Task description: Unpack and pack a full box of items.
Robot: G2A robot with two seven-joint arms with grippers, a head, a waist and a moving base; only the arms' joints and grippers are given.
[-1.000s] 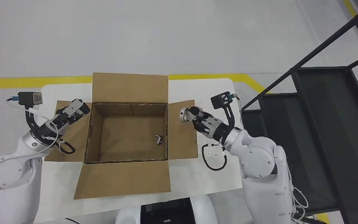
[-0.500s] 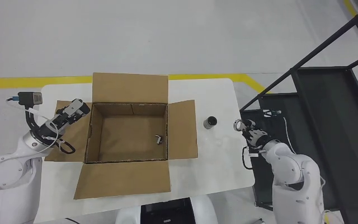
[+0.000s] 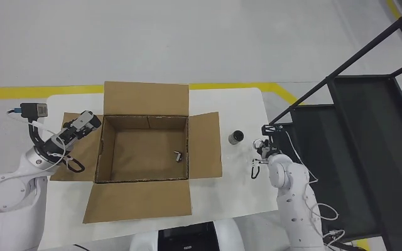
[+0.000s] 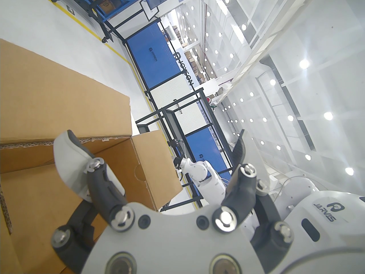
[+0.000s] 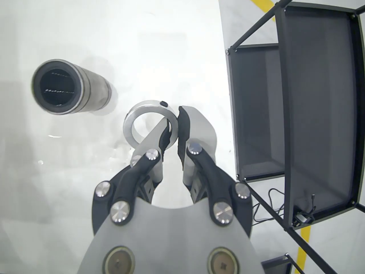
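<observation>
White table [image 3: 245,188]: right gripper [image 5: 173,124] has come from box [image 3: 135,157] flap to right of frame, jaws narrow, pinching wall of metal ring [image 5: 142,106] just beside standing cylinder [image 5: 85,92]. At box's left, left gripper [image 4: 152,143] gapes wide. Unpacking probably continues; small part [image 3: 178,155] remains inside.

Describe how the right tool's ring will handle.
The metal ring, thick-walled, looks rigid and likely heavy for its size. The right tool pinches one spot on its smooth wall, so it may pivot or slip. Released on edge, it could roll.
</observation>
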